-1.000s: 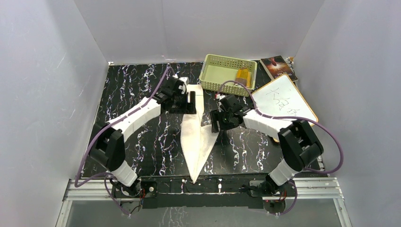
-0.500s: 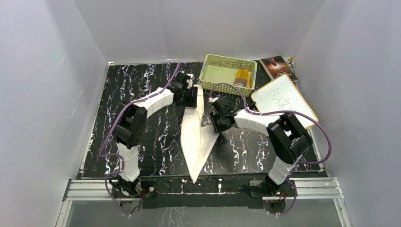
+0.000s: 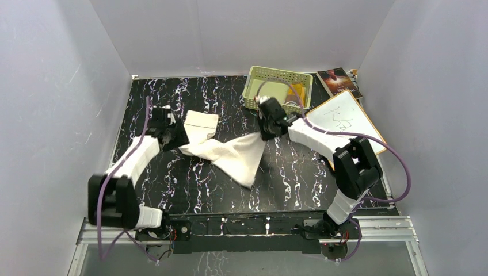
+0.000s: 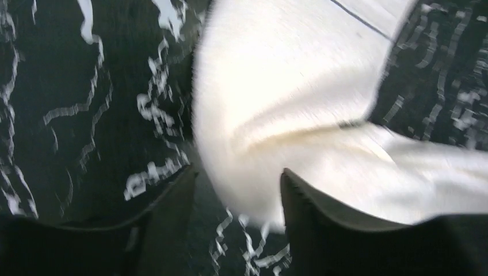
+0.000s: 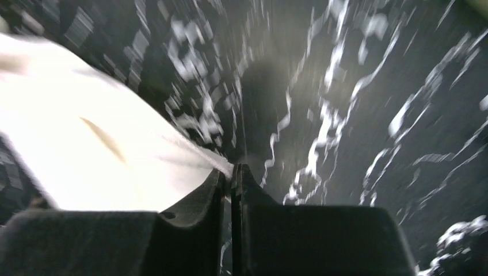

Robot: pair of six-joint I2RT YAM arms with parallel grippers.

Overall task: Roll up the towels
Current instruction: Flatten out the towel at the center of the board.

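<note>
Your right gripper point(image 5: 231, 170) is pinched tight on a corner of the cream towel point(image 3: 233, 154); your left gripper point(image 4: 237, 178) stands with fingers apart, towel edge in the gap. The cloth lies crumpled on the table point(image 3: 172, 92) between both arms.

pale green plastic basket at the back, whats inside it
A small mustard-yellow and brown item lies by the right wall of the pale green plastic basket; the rest of its visible floor is bare. The right arm's purple cable and wrist cover its near side.
</note>
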